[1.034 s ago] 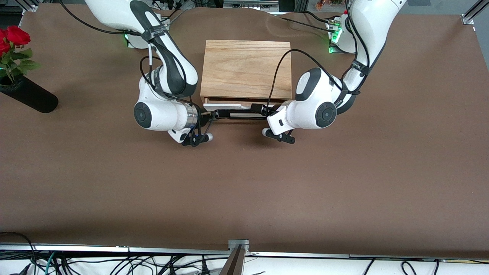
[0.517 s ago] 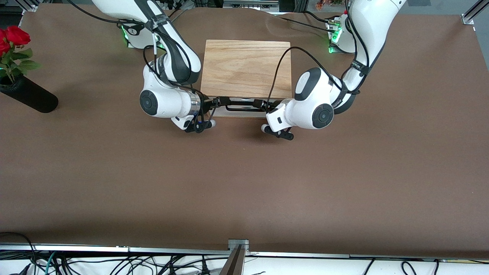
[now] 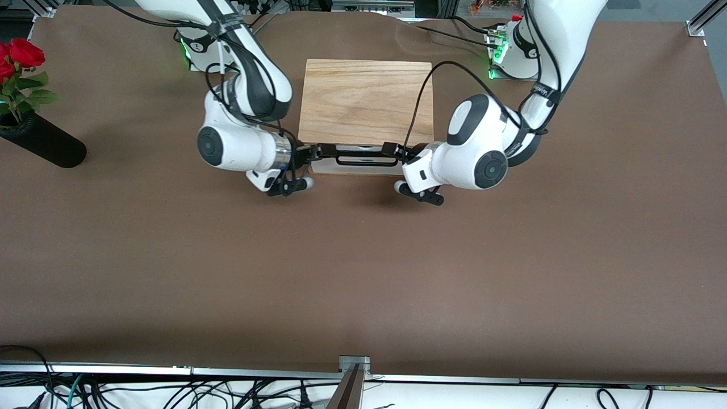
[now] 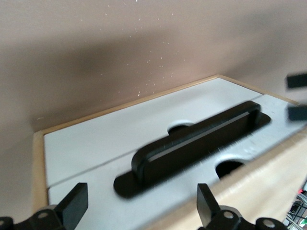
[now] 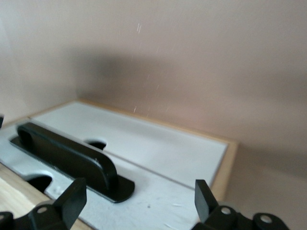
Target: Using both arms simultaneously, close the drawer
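The light oak box [image 3: 363,96] stands between the two arm bases. The drawer's white front panel [image 3: 353,169] sits about level with the box's front edge, and its black bar handle [image 3: 366,161] faces the front camera. My right gripper [image 3: 317,152] is open at the handle's end toward the right arm. My left gripper [image 3: 393,150] is open at the other end. In the right wrist view the open gripper [image 5: 138,203] faces the panel [image 5: 158,158] beside the handle [image 5: 67,155]. In the left wrist view the open gripper [image 4: 140,208] faces the panel [image 4: 96,143] and the handle [image 4: 196,143].
A black vase [image 3: 42,142] with red roses [image 3: 23,54] lies at the right arm's end of the table. Cables run along the table's edge nearest the front camera.
Both grippers have moved toward the box with the drawer front ahead of them. The drawer has slid in: the strip of its inside that showed a second ago is gone.
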Controlling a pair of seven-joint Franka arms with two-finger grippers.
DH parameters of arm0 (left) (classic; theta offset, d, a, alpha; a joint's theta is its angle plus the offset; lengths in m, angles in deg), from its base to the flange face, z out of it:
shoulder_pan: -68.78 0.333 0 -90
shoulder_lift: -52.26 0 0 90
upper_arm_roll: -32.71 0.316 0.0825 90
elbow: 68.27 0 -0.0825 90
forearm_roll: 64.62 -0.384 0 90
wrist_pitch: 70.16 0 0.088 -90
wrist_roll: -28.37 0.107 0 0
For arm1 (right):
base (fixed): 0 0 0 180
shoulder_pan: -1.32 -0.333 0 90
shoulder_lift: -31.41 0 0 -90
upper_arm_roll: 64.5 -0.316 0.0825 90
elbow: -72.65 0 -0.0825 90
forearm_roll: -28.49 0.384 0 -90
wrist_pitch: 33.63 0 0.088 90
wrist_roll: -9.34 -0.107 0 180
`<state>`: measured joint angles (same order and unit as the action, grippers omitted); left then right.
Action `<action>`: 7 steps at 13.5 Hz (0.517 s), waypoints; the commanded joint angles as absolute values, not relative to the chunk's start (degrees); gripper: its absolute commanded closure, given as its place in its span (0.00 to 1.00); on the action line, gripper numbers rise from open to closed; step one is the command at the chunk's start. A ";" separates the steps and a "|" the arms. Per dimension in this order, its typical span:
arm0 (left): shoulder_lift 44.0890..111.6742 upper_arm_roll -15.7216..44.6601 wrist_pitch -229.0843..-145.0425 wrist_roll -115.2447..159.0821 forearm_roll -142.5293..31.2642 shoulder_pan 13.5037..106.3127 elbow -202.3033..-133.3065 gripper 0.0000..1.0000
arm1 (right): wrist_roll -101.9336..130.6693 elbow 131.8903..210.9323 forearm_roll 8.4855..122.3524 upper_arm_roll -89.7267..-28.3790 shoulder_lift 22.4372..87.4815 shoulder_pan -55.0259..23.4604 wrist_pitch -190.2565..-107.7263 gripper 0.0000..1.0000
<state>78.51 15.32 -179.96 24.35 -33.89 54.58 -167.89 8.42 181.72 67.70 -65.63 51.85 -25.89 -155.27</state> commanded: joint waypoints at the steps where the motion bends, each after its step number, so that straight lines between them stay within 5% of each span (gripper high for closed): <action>1: 73.01 15.74 -178.09 24.68 -34.21 56.12 -169.34 0.00 | 8.46 175.95 60.52 -59.69 50.22 -25.40 -149.75 0.00; 7: 67.04 22.06 -178.18 25.38 -50.10 58.49 -167.32 0.00 | 9.25 166.43 43.81 -46.14 47.60 -25.40 -140.26 0.00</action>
<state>69.71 20.89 -178.99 24.55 -46.87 57.60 -167.14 9.52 167.62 48.40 -47.25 49.72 -24.94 -142.97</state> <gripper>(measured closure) 0.000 0.000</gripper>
